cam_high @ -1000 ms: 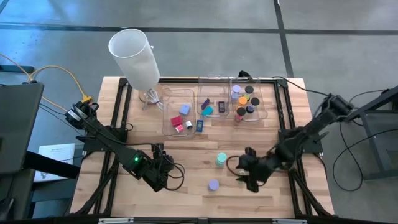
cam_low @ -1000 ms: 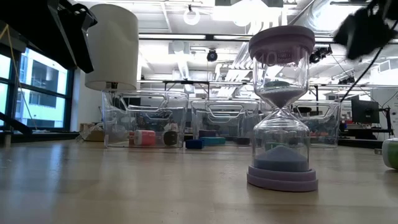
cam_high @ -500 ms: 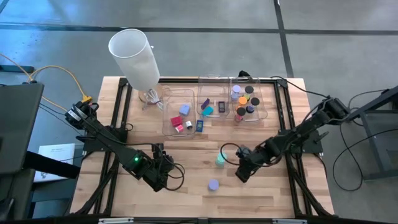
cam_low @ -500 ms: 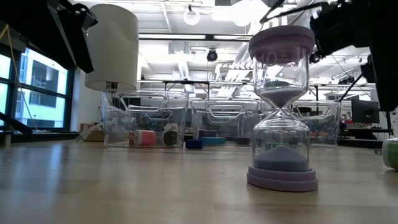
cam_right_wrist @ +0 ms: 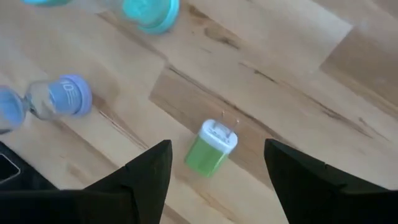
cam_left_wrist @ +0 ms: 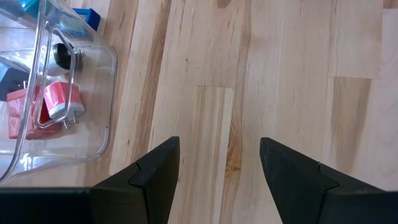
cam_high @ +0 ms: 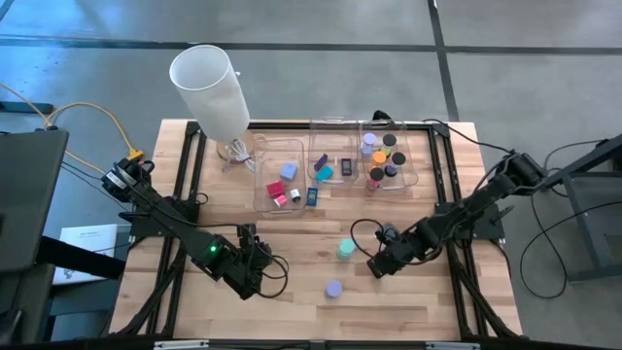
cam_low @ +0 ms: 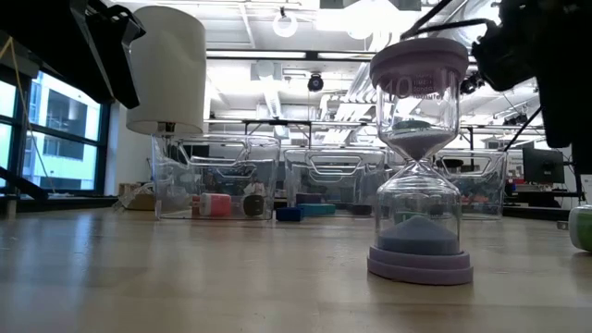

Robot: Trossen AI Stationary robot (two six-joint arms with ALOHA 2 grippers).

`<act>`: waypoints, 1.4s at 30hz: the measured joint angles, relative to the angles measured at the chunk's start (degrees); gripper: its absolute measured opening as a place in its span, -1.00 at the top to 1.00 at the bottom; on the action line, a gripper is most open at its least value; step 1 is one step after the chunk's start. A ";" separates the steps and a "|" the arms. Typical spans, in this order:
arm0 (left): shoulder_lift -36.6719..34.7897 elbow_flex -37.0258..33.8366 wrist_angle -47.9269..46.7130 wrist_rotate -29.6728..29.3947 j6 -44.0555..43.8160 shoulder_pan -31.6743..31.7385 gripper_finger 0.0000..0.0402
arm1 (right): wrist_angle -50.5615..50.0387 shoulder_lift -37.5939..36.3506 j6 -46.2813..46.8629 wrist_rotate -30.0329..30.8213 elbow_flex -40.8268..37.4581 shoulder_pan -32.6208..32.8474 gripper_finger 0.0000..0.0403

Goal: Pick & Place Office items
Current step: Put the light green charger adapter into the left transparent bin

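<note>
1. Your right gripper (cam_high: 375,266) hangs released over the table (cam_high: 292,243), with a green plug (cam_right_wrist: 211,149) lying between its fingers (cam_right_wrist: 146,180).
2. A teal timer (cam_high: 345,250) stands at its 10 o'clock, a lavender timer (cam_high: 333,289) at 7.
3. Your left gripper (cam_left_wrist: 217,168) waits released over bare wood, by the bins (cam_high: 277,175) with the sorted items (cam_high: 288,171).
</note>
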 joint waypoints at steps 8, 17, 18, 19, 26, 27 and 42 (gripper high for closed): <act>0.02 0.00 0.07 0.00 -0.17 0.00 -0.06 | 0.63 3.65 0.26 1.11 0.02 1.86 -0.21; 0.02 0.00 0.24 0.00 -0.60 0.00 -0.06 | 6.39 11.84 -0.20 -2.83 0.04 1.54 -0.21; 0.02 0.00 0.24 0.00 -0.61 0.00 -0.06 | 6.69 12.53 -0.24 -3.19 0.04 1.38 -0.21; 0.02 0.00 0.25 0.00 -0.63 0.00 -0.06 | 6.71 13.10 -0.44 -3.40 0.16 1.34 -0.21; 0.02 0.01 0.24 0.00 -0.62 0.00 -0.06 | 6.19 16.98 -5.60 -3.81 0.59 0.86 -0.21; 0.02 0.00 0.26 0.00 -0.60 0.00 -0.06 | 6.12 17.15 -5.99 -3.64 0.59 0.86 -0.21; 0.02 0.00 0.48 -0.01 -1.53 -1.59 -0.06 | 4.92 17.03 -8.82 -1.67 0.28 0.92 0.42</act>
